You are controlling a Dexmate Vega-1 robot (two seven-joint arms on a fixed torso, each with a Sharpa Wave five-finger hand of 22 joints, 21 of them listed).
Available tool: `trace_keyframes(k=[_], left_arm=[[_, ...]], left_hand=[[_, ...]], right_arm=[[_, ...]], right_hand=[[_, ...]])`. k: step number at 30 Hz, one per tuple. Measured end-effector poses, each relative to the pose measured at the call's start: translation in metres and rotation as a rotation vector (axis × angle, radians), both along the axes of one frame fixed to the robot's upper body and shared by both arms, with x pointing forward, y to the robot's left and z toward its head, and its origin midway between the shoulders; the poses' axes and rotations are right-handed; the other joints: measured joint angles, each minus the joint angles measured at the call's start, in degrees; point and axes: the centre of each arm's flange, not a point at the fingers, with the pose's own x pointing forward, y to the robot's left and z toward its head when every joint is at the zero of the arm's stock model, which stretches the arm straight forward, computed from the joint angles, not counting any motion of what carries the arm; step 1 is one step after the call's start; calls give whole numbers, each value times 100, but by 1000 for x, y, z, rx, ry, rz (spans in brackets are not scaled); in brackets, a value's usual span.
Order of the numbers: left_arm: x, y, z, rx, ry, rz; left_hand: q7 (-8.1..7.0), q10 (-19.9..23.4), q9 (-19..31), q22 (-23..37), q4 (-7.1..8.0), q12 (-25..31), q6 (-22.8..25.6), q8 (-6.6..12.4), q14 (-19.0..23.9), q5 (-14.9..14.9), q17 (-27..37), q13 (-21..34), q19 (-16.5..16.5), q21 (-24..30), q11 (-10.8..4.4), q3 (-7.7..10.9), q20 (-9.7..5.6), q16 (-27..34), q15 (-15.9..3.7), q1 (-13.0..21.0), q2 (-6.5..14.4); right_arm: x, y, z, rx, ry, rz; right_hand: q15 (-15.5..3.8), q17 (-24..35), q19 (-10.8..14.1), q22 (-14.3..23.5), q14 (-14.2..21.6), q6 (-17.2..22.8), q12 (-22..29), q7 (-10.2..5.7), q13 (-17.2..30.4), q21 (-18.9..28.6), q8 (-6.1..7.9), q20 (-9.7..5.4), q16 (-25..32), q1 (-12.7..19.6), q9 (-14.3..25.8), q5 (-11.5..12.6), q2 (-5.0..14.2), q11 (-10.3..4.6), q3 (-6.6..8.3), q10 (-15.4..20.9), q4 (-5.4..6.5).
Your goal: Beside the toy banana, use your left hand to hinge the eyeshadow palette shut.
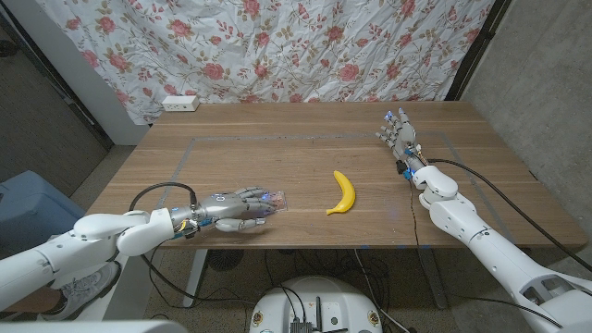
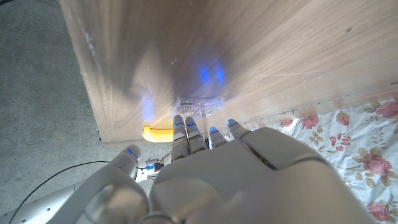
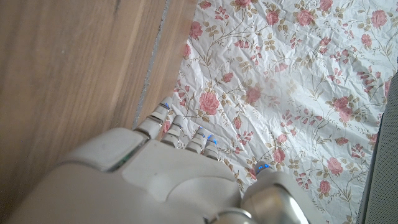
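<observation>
Left hand (image 1: 239,210) low over the desk (image 1: 277,157), fingers (image 2: 186,134) stretched onto the clear eyeshadow palette (image 1: 275,203) — touching, not gripping. Palette lies near the toy banana (image 1: 343,192), on its left. Right hand (image 1: 400,134) far side — fingers apart, holding nothing.

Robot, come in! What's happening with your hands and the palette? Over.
Left hand over the clear eyeshadow palette, grip unclear. Right hand open, far side. Toy banana beside the palette, not blocking.
</observation>
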Motion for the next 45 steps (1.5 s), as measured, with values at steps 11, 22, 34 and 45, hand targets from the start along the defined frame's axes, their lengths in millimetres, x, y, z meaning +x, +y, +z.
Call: trace_keyframes(k=[11, 22, 34, 45], left_arm=[[-3, -5, 10, -17, -33, -36], [-7, -9, 24, -41, -62, -54], [-8, -10, 42, -107, -66, -50], [-6, -8, 55, -241, -41, -28]], left_hand=[[-31, 22, 0, 0, 1, 0, 32, 2, 69, 0, 0, 0, 0, 21, 22, 0, 0, 0, 8, 0, 0], [-31, 31, 0, 0, -16, 0, 32, -27, 69, 0, -14, 0, 0, 21, 31, -17, 0, 0, 8, 0, 0], [-30, 9, 1, -14, -24, 0, 32, -48, 182, 0, -14, 0, 21, 69, 9, -22, 22, 0, -23, 0, 0], [-29, 62, -27, -31, -56, 0, 95, -48, 417, 0, -42, 0, 21, 152, -1, -38, 21, 49, -114, 0, 0]], right_arm=[[0, 0, 0, 0, 0, 0], [0, 0, 0, 0, 0, 0], [0, 0, 0, 0, 0, 0], [0, 0, 0, 0, 0, 0]], right_hand=[[0, 0, 0, 0, 0, 0, 0, 0, 0, 0, 0, 0, 0, 0, 0, 0, 0, 0, 0, 0, 0], [0, 0, 0, 0, 0, 0, 0, 0, 0, 0, 0, 0, 0, 0, 0, 0, 0, 0, 0, 0, 0], [0, 0, 0, 0, 0, 0, 0, 0, 0, 0, 0, 0, 0, 0, 0, 0, 0, 0, 0, 0, 0], [0, 0, 0, 0, 0, 0, 0, 0, 0, 0, 0, 0, 0, 0, 0, 0, 0, 0, 0, 0, 0]])
